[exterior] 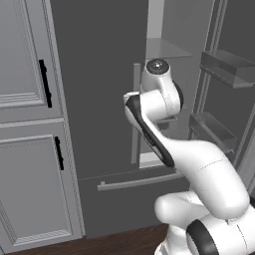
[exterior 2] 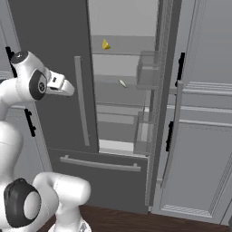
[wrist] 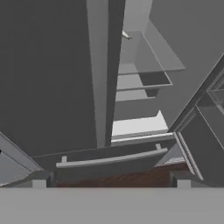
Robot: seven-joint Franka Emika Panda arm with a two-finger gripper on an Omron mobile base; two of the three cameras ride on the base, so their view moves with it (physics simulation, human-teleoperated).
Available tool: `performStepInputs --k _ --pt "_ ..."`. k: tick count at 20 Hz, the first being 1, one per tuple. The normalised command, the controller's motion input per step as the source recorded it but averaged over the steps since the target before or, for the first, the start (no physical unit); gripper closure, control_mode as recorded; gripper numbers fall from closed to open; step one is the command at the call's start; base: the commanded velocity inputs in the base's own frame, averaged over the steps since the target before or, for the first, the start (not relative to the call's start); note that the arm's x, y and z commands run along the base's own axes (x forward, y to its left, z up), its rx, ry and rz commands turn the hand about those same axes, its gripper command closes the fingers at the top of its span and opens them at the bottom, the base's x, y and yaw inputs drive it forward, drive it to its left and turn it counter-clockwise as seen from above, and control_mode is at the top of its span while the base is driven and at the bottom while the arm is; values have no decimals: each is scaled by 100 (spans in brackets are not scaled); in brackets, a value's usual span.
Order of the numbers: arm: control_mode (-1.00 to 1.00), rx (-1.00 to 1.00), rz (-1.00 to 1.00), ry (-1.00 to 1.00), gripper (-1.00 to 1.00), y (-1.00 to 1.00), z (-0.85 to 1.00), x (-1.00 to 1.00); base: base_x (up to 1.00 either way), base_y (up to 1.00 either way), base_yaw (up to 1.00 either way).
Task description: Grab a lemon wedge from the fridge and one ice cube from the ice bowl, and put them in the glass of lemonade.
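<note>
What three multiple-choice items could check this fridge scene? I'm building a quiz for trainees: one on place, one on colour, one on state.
1. Where is the lemon wedge?
A. on an upper fridge shelf
B. on the floor
C. in the pincer

2. What colour are the cabinet handles?
A. silver
B. black
C. yellow

3. How does the fridge stand?
A. both doors shut
B. right door open, left shut
C. drawer pulled out

Answers:
1 A, it lies above the pale thin item.
2 B, dark bars on light grey panels.
3 B, shelves show beside the closed left door.
</note>
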Motion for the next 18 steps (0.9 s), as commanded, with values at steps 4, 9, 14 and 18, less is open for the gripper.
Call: performStepInputs --k 4,9,14,18 --pt "-100 9 -1 -4 -100 5 -6 81 0 0 0" --pt "-100 2 8 0 -100 -23 -29 70 0 0 0" --pt "-100 0 9 0 -100 -12 -34 85 0 0 0" --pt "-100 0 9 0 -100 0 -35 82 0 0 0"
